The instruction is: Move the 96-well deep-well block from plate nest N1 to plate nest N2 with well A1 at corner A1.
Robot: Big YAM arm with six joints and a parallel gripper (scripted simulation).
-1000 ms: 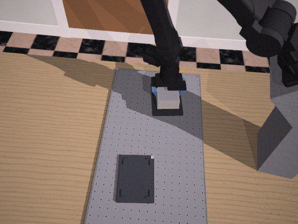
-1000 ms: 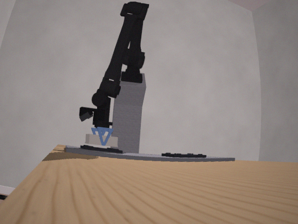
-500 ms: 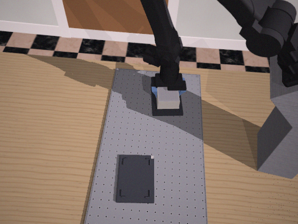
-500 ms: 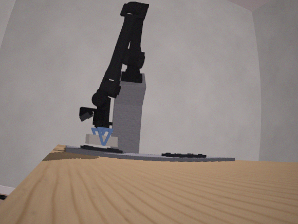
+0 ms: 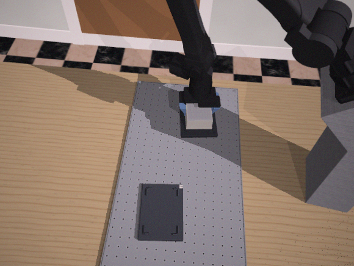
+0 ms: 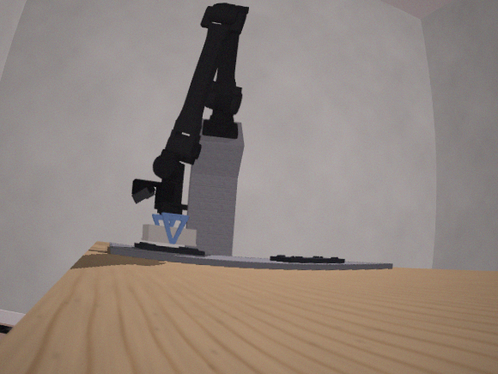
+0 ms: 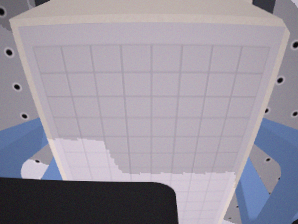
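Note:
The pale deep-well block [image 5: 199,115] [image 6: 151,233] [image 7: 150,100] is level, low at nest N2 [image 5: 199,133] [image 6: 195,251], the far nest in the top view. My gripper [image 5: 199,109] [image 6: 173,236] [image 7: 151,112] is shut on the block, with blue fingers on its two long sides. The block lines up with the nest's outline. A thin pale strip shows under it in the exterior view; I cannot tell whether it sits fully down. N2's A1 mark and the block's A1 well cannot be made out. Nest N1 [image 5: 162,210] [image 6: 307,260] is empty, its white corner mark showing.
Both nests are on the grey perforated board [image 5: 210,195] [image 6: 240,262] on the wooden table [image 5: 61,171]. The arm's grey pedestal [image 5: 332,171] [image 6: 215,202] stands beyond the board's right side in the top view. N1's corner locators stand up slightly.

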